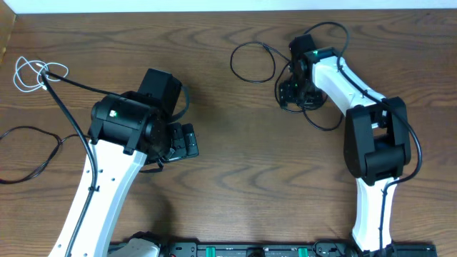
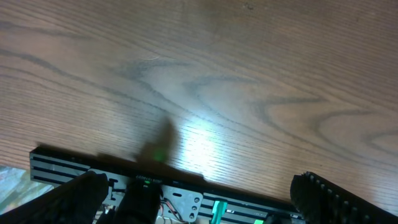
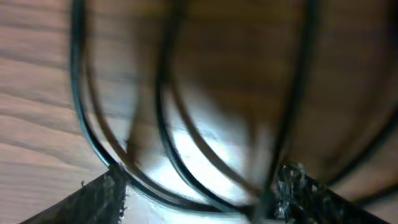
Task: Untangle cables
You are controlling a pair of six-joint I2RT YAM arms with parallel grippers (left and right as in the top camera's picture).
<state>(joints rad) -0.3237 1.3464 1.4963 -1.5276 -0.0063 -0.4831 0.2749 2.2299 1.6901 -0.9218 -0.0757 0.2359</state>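
Loosely looped black cable (image 3: pixel 76 62) (glossy), woodgrain table (image 1: pixel 235 178)

The white left arm with black joints (image 1: pixel 107 178) leans from the near edge of the brown wooden table (image 1: pixel 243 185) towards its middle, and the black left gripper (image 1: pixel 186 140) has its fingers spread wide. The matching right arm (image 1: pixel 371 143) reaches towards the far edge, with the right gripper (image 1: pixel 291 91) pointing down, fingers parted.
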